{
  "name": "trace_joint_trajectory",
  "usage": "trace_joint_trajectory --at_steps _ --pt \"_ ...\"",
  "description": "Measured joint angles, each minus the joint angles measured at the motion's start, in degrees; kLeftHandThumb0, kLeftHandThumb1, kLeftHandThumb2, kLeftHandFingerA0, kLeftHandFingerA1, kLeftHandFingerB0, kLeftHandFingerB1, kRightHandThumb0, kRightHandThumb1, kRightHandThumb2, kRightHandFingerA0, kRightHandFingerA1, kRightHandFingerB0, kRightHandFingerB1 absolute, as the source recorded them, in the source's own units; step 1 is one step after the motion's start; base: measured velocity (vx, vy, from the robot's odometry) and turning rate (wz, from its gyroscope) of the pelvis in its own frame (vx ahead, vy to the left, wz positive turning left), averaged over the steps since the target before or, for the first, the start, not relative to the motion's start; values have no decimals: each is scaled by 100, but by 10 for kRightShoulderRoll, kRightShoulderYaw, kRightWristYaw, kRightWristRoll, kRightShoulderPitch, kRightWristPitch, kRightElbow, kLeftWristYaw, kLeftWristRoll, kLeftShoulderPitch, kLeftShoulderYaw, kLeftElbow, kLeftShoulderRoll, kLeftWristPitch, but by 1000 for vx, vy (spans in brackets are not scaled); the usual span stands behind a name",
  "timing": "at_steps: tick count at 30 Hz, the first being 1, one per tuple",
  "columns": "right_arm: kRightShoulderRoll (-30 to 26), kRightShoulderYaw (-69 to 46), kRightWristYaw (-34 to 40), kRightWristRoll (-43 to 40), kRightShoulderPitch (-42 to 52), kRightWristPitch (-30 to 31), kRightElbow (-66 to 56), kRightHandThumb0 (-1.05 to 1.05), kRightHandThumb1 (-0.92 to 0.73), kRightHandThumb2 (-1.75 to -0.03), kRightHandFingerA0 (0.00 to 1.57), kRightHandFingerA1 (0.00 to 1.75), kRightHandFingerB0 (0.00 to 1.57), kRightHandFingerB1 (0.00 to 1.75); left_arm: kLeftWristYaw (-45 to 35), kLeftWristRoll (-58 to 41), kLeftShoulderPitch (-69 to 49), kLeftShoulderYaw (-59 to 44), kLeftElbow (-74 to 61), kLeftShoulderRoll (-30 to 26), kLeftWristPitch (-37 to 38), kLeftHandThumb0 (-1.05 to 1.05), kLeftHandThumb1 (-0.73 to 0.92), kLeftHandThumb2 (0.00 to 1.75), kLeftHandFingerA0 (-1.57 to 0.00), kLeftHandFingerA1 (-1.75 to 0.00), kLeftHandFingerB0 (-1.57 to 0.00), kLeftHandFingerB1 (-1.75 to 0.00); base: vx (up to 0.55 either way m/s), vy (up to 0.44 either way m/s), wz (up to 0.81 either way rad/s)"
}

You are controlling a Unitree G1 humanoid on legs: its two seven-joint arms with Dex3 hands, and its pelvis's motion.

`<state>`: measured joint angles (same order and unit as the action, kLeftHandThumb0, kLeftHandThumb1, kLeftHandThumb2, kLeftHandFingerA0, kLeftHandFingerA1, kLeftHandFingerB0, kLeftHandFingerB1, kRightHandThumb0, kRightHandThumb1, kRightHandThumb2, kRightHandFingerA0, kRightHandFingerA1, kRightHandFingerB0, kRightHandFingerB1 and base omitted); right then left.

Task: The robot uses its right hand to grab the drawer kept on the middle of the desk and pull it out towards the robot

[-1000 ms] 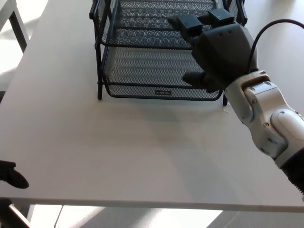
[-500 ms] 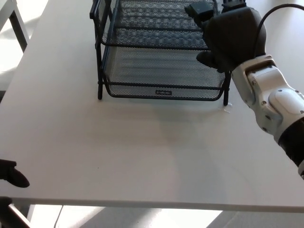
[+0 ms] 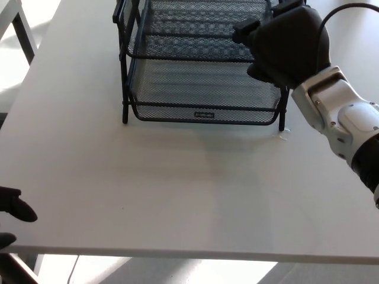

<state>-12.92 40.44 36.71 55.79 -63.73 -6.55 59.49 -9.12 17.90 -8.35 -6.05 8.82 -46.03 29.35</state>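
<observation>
A: Black wire mesh forms the stacked drawer unit [image 3: 201,65], standing at the far middle of the white worktop [image 3: 177,189]. Its lower drawer [image 3: 204,97] sits flush in the frame, not drawn out, its small label facing the near edge.

B: And the right hand [image 3: 284,44]?

A: At the unit's right front corner, level with the lower drawer. A second earlier it hung nearer, in front of the lower drawer's right side; it has since moved farther away and to the right. Its fingers [image 3: 246,28] curl at the lower drawer's right side, though whether they clamp it or merely rest against it cannot be told from this view.

B: What does the shift imply?

A: Probably the reach is ending and the grasp is being settled; the pull toward the near edge has not begun, since the unit sits where it did.

B: The left hand [image 3: 15,210]?

A: Only a dark part shows at the near left edge, idle, well apart from the unit; its fingers cannot be judged.
</observation>
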Motion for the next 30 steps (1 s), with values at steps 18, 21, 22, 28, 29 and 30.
trace_joint_trajectory --at_steps 18,21,22,28,29,30 --pt "-10 18 89 10 -18 -70 52 -35 -58 -67 91 163 93 90 -13 1 15 2 12 -14 17 -28 55 56 -82 -91 -84 -62 0 0 0" --pt "-13 18 91 10 -18 -75 51 -34 -56 -65 93 162 94 94 -14 2 17 2 13 -14 21 -30 56 56 -81 -93 -83 -63 0 0 0" --pt "-14 18 94 10 -18 -76 51 -38 -56 -66 92 160 94 89 -15 2 17 2 13 -14 21 -30 56 56 -81 -93 -84 -64 0 0 0" --pt "-21 18 102 12 -13 -80 38 -39 -56 -58 93 156 97 71 -15 2 18 2 16 -14 24 -30 56 57 -80 -91 -82 -63 0 0 0" --pt "-24 19 104 13 -9 -79 31 -39 -56 -58 93 157 98 72 -15 2 18 2 17 -14 24 -30 56 57 -80 -91 -82 -63 0 0 0" --pt "-26 18 106 14 -6 -79 24 -40 -57 -59 92 157 96 74 -15 2 18 2 17 -14 25 -30 56 57 -81 -92 -83 -63 0 0 0"
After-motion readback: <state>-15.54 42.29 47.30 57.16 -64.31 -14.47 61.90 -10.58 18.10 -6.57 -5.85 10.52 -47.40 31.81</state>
